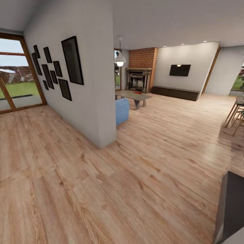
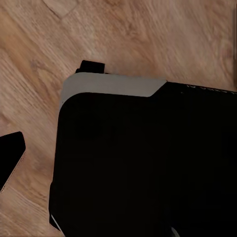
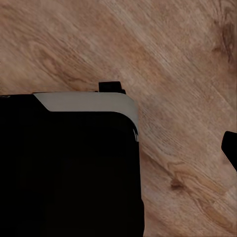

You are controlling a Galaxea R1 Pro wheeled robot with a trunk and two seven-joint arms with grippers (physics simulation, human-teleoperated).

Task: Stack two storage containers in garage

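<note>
Neither gripper's jaws can be made out — both wrist views look down past the robot's dark base (image 2: 143, 163) onto light wood-plank floor (image 1: 101, 189), so I cannot tell their state. Ahead, beyond the white wall (image 1: 91, 95), lie the blue sofa (image 1: 122, 110), the coffee table (image 1: 133, 96) and the brick fireplace (image 1: 142, 69). A red speck on the table's far edge (image 1: 137, 92) may be a storage container (too small to say). Such bins likely handle light and stiff; grasp a wall's rim.

The left wrist view looks straight down onto a broad black body panel (image 2: 143, 163) with a grey upper edge. One dark finger tip (image 2: 11, 155) of the left arm juts in beside it. The right wrist view gives a matching black panel (image 3: 69, 173) and a sliver of dark finger (image 3: 231, 148). Whether either pair of fingers is parted cannot be told.
</note>
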